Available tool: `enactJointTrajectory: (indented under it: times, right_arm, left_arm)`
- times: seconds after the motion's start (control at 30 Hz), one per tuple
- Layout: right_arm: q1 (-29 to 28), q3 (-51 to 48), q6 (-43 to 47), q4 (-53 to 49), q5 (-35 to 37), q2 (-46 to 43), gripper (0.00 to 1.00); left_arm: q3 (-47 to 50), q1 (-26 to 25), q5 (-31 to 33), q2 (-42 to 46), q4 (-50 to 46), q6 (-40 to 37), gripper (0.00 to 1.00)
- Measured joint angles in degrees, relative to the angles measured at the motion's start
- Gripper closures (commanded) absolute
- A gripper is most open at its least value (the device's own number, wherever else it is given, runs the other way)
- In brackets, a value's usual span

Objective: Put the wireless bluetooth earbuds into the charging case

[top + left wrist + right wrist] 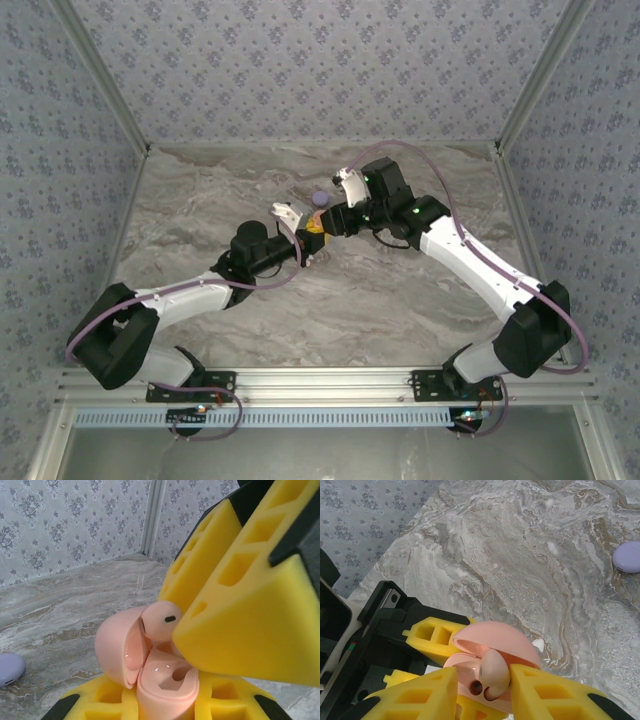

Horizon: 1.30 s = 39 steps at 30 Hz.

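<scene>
The right gripper [487, 682] is part open around one pale pink earbud [161, 621], right at the mouth of one pink case [492, 637] with its lid swung open. The left gripper [167, 702], facing the right one, is pinched tight on that case. One closed lilac case [627, 556] lies just beyond both grippers on the grey marbled surface [520, 555]. Walls [75, 525] papered in a small grey floral print enclose the surface on three sides.

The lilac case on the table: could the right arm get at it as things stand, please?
Probably not yet: the lilac case lies uncovered nearby, but the right gripper is part open around the pink earbud over the open pink case in the left gripper.
</scene>
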State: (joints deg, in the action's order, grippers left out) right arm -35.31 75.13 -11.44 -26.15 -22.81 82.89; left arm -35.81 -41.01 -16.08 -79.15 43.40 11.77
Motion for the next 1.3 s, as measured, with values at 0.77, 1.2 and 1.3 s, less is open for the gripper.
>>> enactJointTrajectory:
  times: [0.77, 1.2, 1.3]
  right_arm:
    - [-0.48, 0.02, 0.37, -1.84, 6.08, -0.11, 0.63]
    - [-0.31, 0.13, -1.09, -2.60, 12.76, -2.56, 0.54]
    - [1.18, 0.17, -2.71, -3.98, 16.55, -1.97, 0.53]
  left_arm:
    - [0.04, 0.00, 0.00, 1.44, -1.90, -0.90, 0.95]
    - [0.37, 0.00, 3.52, 4.85, -7.13, -2.89, 0.95]
    - [0.59, 0.17, 4.83, 7.26, -10.93, -3.85, 0.95]
